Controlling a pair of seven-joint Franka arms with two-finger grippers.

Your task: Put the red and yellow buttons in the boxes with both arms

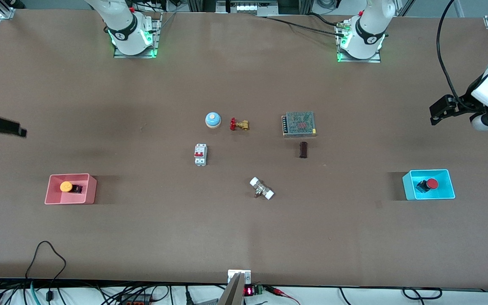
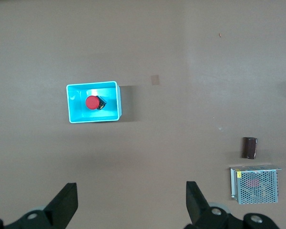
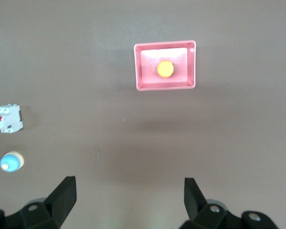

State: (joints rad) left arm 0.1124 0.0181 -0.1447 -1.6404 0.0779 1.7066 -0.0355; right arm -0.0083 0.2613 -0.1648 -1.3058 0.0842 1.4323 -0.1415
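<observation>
The orange-yellow button (image 1: 67,186) lies in the salmon-pink box (image 1: 89,191) toward the right arm's end of the table; both show in the right wrist view, button (image 3: 165,69) in box (image 3: 138,71). The red button (image 1: 429,184) lies in the cyan box (image 1: 447,186) toward the left arm's end; the left wrist view shows this button (image 2: 92,102) in its box (image 2: 115,102). My left gripper (image 1: 434,114) is open and empty, high over the table's end, apart from the cyan box; it shows in its wrist view (image 2: 132,202). My right gripper (image 1: 15,129) is open and empty, high over the other end (image 3: 129,200).
In the middle of the table are a blue domed bell (image 1: 212,120), a brass valve with a red handwheel (image 1: 239,124), a white circuit breaker (image 1: 201,154), a metal fitting with white ends (image 1: 262,188), a mesh-covered power supply (image 1: 298,123) and a small dark block (image 1: 303,149).
</observation>
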